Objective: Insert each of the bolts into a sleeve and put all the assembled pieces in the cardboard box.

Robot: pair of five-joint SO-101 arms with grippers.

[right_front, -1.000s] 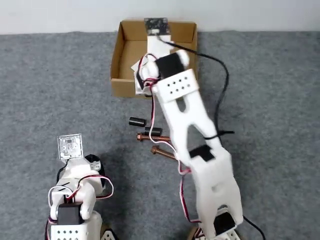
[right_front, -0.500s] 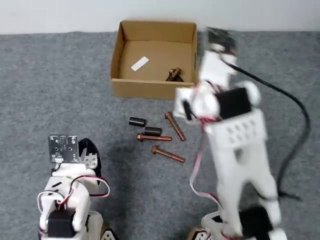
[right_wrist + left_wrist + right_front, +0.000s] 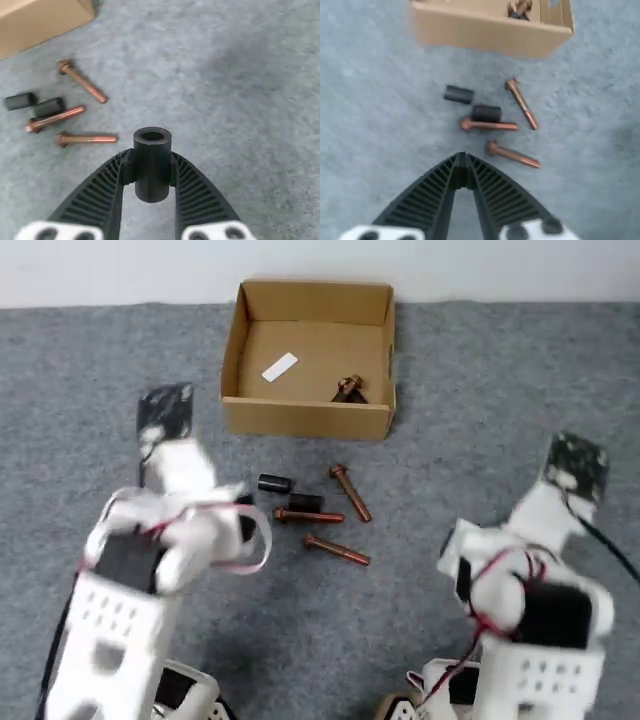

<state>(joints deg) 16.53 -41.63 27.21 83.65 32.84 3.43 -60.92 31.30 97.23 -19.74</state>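
right gripper (image 3: 151, 172) is grasping 1 black sleeve (image 3: 152, 150), pinched between both fingers with the bore open toward the wrist. left gripper (image 3: 462, 161) is clenched, tips meeting. Loose parts sit on the grey mat (image 3: 520, 370) ahead of both grippers: 3 copper bolts and 2 loose sleeves. Closest to the left gripper's tips is the near bolt (image 3: 512, 155). Just past it is the middle bolt (image 3: 488, 125), lying against loose sleeve A (image 3: 486, 113). Loose sleeve B (image 3: 458, 94) is a bit farther out, apart from A. The angled bolt (image 3: 521, 104) lies beside that group. Farthest out is the cardboard box (image 3: 490, 30), with 2 assembled pieces (image 3: 349, 389) by the wall nearest the grippers and a white label (image 3: 280, 367) on its floor.
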